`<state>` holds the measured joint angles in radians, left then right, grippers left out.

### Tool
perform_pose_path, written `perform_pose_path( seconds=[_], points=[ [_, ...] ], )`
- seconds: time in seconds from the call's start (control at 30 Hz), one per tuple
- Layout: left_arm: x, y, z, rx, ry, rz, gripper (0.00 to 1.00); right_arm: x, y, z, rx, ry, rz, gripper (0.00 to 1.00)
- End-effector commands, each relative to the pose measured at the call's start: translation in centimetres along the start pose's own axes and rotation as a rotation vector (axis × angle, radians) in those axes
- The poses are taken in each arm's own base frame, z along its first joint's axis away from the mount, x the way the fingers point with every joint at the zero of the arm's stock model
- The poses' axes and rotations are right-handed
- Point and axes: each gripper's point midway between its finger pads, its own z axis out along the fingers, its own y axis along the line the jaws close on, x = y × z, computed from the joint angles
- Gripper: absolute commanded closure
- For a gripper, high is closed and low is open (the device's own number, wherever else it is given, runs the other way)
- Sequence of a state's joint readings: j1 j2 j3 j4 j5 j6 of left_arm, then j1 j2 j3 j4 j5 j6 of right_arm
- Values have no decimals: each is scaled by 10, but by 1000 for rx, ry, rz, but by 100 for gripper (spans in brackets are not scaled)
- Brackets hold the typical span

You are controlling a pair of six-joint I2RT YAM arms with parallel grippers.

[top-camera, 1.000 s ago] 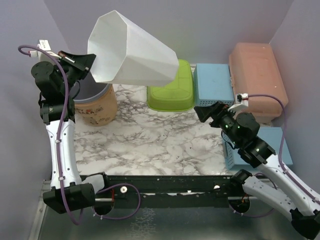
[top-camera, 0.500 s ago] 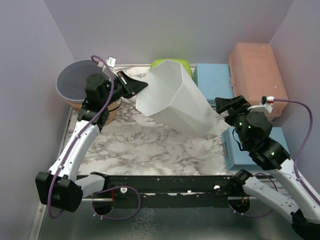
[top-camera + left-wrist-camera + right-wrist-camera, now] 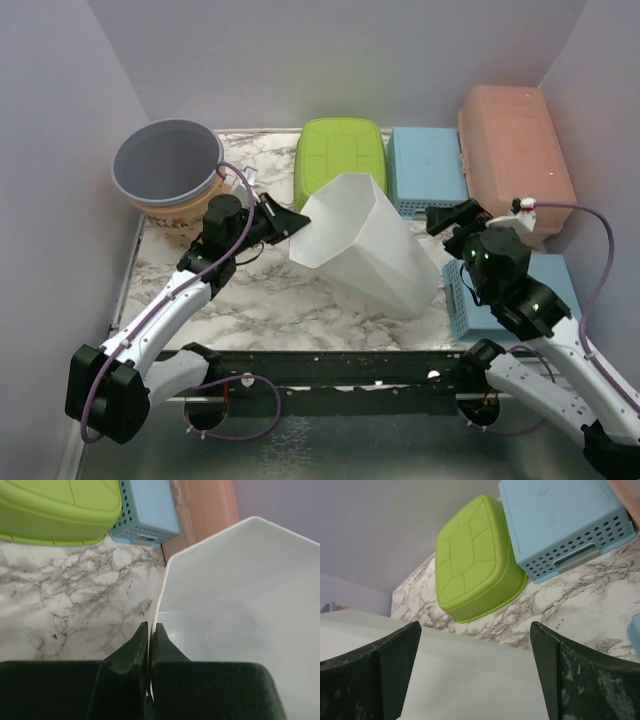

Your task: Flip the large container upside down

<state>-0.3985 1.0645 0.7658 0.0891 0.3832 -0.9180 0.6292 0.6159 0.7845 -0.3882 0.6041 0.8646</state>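
Left arm stretched low and long across the marble table [image 3: 250, 300], reaching toward the middle. The left gripper [image 3: 290, 222] is pinched tight on the rim of the white container [image 3: 365, 245], and in the wrist view those dark fingers [image 3: 134, 647] are squeezed together with the thin white edge between them, one inside the mouth and one outside.

The container is big, faceted and tapered, tipped over on a slant in the middle of the table. Its wide open mouth faces left toward the gripping hand, and its narrower closed end points to the near right. Plain white inside, nothing in it.

Over on the right, the arm is folded up, with the right gripper [image 3: 450, 215] just beside the container's far right flank, jaws spread wide and holding nothing. From its wrist camera the white wall lies below the open fingers; contact can't be told. The green tub [image 3: 340, 160] and blue basket [image 3: 428, 168] sit behind.
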Motion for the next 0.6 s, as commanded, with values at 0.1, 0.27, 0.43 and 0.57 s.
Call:
perform_pose_path(
  seconds=[0.1, 0.27, 0.43, 0.57],
  points=[
    [8, -3, -11, 56, -167, -79, 100, 26, 24, 11, 12, 191, -103, 5],
    [22, 40, -18, -1, -269, -227, 100, 44, 23, 15, 51, 285, -115, 5],
    [41, 69, -25, -53, -269, -281, 100, 63, 8, 14, 95, 359, -112, 3],
    [56, 88, -28, -94, -249, -314, 100, 71, -13, 12, 141, 379, -84, 3]
  ],
)
